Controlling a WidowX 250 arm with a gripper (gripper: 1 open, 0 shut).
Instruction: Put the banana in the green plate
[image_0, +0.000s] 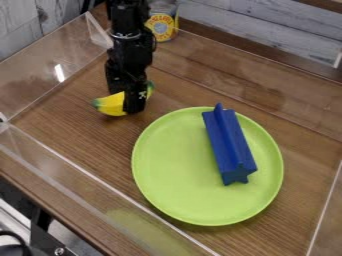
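Banana (119, 103) not yet lifted, sits on table left of green plate (174, 170). Gripper (130, 100) down over it, fingers closed on it. Lift, carry & drop all left.

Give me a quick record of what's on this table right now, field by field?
Banana: on the wooden table, left of the plate, not yet on it
Green plate: lying flat, holds a blue block
Gripper: pointing down over the banana, jaws closed on it
Enclosure: clear walls around the table
Task status: banana not in the plate yet
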